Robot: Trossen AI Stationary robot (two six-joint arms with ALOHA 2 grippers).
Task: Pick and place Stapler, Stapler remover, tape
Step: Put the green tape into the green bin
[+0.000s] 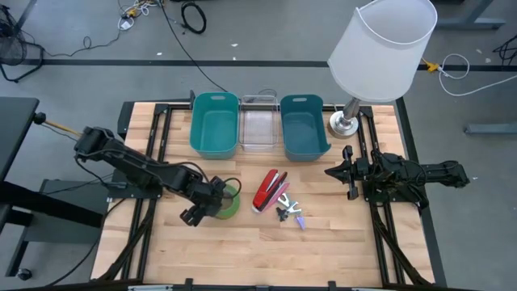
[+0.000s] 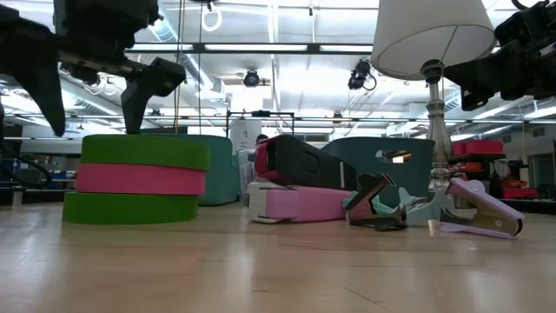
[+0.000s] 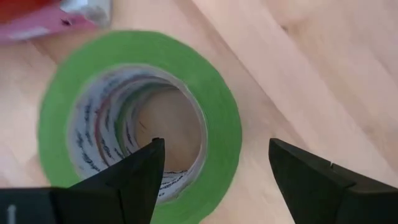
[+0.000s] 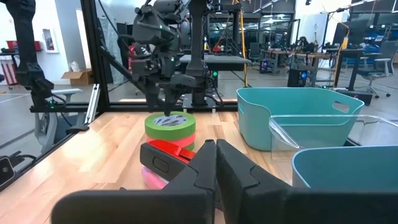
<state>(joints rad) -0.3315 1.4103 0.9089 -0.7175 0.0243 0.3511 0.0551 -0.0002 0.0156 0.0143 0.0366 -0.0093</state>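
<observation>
Nothing has been placed yet, as far as the pictures show: the 3 bins at the far side of the worktop [image 1: 339,234], 2 teal bins [image 1: 215,123] flanking a clear bin [image 1: 259,129], all look bare.

The left claw [image 1: 207,206] hangs directly above the tape [image 1: 228,202], a stack of green and pink rolls. Its fingers [image 3: 134,180] are spread apart with nothing between them, one over the hollow core and the other outside the green rim, not yet touching in the low view.

The staplers [image 1: 269,190], a red one on a pink one, lie just beyond the tape on the side away from the left arm, with the stapler removers [image 1: 289,212] close beside them.

The right claw [image 1: 349,171] waits near the lamp [image 1: 380,48], well apart from all the items, its fingers pressed together and empty.

I judge the tape grasp as the step in hand; all the placements remain.
</observation>
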